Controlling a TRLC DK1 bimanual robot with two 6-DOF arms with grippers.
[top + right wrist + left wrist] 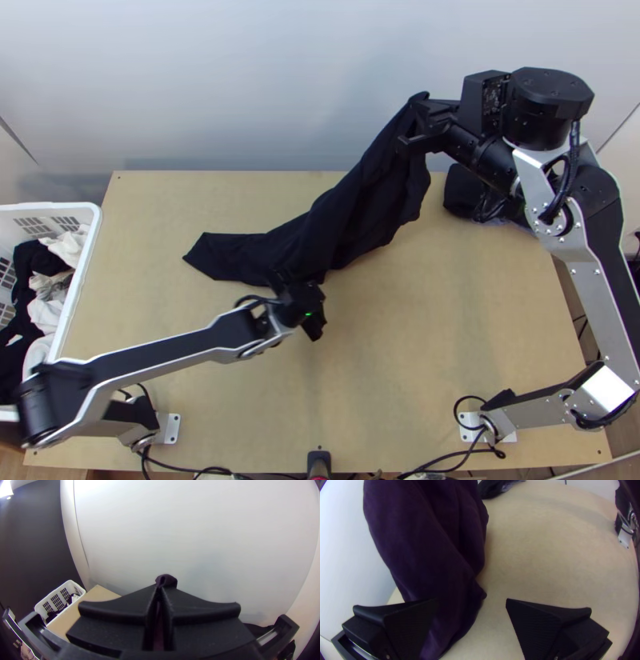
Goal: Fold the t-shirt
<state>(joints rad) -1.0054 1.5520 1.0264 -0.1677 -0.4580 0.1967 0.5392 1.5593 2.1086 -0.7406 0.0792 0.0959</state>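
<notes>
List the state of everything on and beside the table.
T-shirt: unfolded, part raised, rest on table
Right gripper: shut on t-shirt
Left gripper: open, fingers wide apart
Basket: upright, holding dark and white cloths
Dark bundle: apparently bunched

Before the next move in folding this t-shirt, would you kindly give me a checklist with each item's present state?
1. Right gripper shut on the t-shirt: ok.
2. Left gripper open for a grasp: ok.
3. Left gripper holding cloth: not ok, its fingers stand apart.
4. T-shirt spread flat on the table: not ok, it slopes down bunched from the right gripper.
5. Gripped part identified as hem or sleeve: cannot tell.
</notes>
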